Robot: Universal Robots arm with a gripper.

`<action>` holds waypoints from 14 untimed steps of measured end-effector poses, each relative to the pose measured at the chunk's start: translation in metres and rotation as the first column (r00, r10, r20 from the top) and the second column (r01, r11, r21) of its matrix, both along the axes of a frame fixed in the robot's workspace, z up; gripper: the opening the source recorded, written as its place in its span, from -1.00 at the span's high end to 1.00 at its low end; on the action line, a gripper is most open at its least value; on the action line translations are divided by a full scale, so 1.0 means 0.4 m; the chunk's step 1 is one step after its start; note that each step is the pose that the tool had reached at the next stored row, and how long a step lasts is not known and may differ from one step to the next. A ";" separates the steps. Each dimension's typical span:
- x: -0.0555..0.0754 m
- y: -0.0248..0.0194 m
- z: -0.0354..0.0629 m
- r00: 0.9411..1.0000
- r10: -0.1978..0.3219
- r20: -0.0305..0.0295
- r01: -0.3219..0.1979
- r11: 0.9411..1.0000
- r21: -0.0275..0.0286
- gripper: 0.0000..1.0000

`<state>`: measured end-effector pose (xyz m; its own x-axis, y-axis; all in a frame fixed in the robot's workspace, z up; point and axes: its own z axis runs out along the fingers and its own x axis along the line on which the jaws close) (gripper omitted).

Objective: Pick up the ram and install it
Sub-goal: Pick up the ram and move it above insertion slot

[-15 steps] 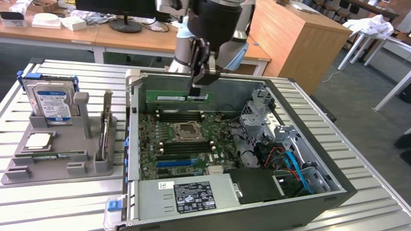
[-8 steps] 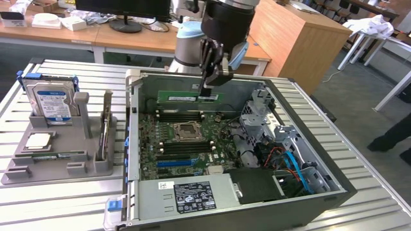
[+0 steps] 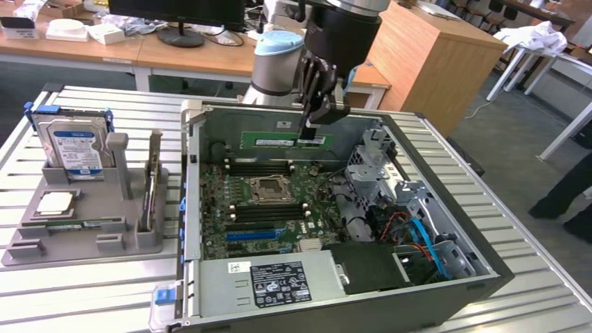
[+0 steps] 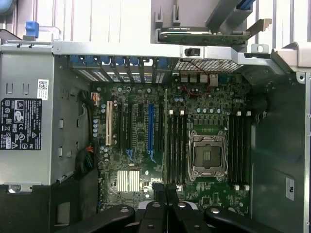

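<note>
One ram [image 3: 277,141] hangs level in the air, pinched near the end toward the exterior view's right by the claw [image 3: 310,132], whose fingers are pressed onto the board's two faces; the stick sits in the upper middle of the frame, above the open computer case [image 3: 416,305] and close to its far wall, apart from the motherboard [image 3: 306,232] below; the processor socket [image 3: 269,186] lies below it near the frame's centre, with dark memory slots [image 3: 263,168] on both sides of it; a grey power supply [image 3: 222,281] lies along the case's near edge, lower middle of the frame; at the exterior view's left a grey holder [image 3: 37,250] rests on the slatted counter [image 3: 93,305], carrying a blue-and-white hard drive [image 3: 79,149], a square silver processor [image 3: 54,202] and a thin board [image 3: 152,173] standing upright; seen from the wrist, the claw's dark fingers [image 4: 155,213] hang over the motherboard, the socket [image 4: 208,155] well beneath them.
</note>
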<state>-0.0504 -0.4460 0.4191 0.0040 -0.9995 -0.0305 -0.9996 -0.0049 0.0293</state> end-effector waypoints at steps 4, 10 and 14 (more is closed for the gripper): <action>0.000 0.000 0.000 1.000 0.000 0.000 0.000 1.000 0.000 0.77; 0.000 0.013 0.000 1.000 0.000 0.000 0.000 1.000 0.000 0.77; 0.000 0.031 0.000 1.000 0.000 0.000 0.000 1.000 0.000 0.77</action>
